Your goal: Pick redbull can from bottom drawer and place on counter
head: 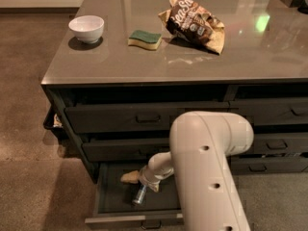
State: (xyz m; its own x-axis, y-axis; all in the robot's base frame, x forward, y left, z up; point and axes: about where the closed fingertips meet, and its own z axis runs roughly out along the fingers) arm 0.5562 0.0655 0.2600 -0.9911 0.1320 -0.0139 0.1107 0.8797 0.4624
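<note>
The bottom drawer (pixel 115 211) is pulled open at the front of the dark cabinet. The redbull can (pixel 139 195) lies on its side on the drawer floor, its shiny end toward the drawer front. My gripper (pixel 140 183) is down inside the drawer right over the can's far end. It is open, with one tan finger (pixel 128 177) to the left of the can and the other to its right. My white arm covers the drawer's right part. The counter (pixel 144 57) tops the cabinet above.
On the counter stand a white bowl (pixel 86 28) at the left, a green and yellow sponge (pixel 145 39) in the middle and a brown chip bag (pixel 195 24) to its right. Closed drawers (pixel 144 117) sit above the open one. Brown floor surrounds the cabinet.
</note>
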